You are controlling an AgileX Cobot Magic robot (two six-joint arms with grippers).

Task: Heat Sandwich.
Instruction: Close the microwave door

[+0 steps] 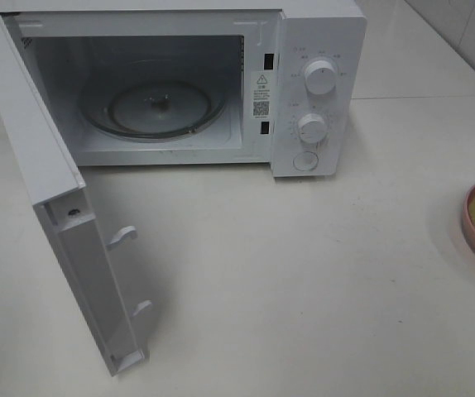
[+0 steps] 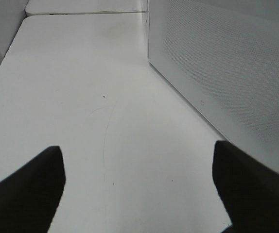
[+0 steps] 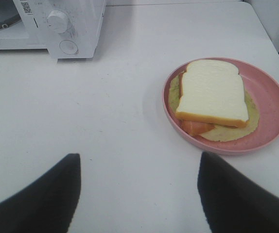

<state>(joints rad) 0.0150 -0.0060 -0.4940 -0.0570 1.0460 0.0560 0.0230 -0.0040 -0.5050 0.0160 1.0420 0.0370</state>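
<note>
Showing the sandwich point(image 3: 212, 94) lying on a round pink plate point(image 3: 270, 104) on the white worktop point(image 1: 304, 273), well apart from the microwave point(image 1: 320, 91), whose door point(image 1: 55, 207) is standing wide open toward the left arm's side. Both tools are hanging empty with jaws spread: the right tool point(image 3: 139, 194) is hovering near the plate, the left tool point(image 2: 137, 189) is hovering over bare worktop beside the microwave's open door.

Risks, as judgements: the top bread slice is sitting loosely over an orange layer and a thin pale yellowish-green sheet that is overhanging it, so a pinch on the sandwich alone is likely to shear the stack or drop a layer. The plate is lying at the far right of the exterior view, near what appears to be the worktop's edge in the wrist view; a sideways nudge could be pushing it off. A lift by the rim risks tilting the plate and sliding the food.

Surroundings: the glass turntable point(image 1: 155, 107) is lying bare inside the cavity, and 2 dials point(image 1: 319, 76) and a round button point(image 1: 305, 161) are sitting on the control panel. Nothing is lying between plate and cavity. The open door is bounding the left side of the approach, so the carry is best coming from the right.
</note>
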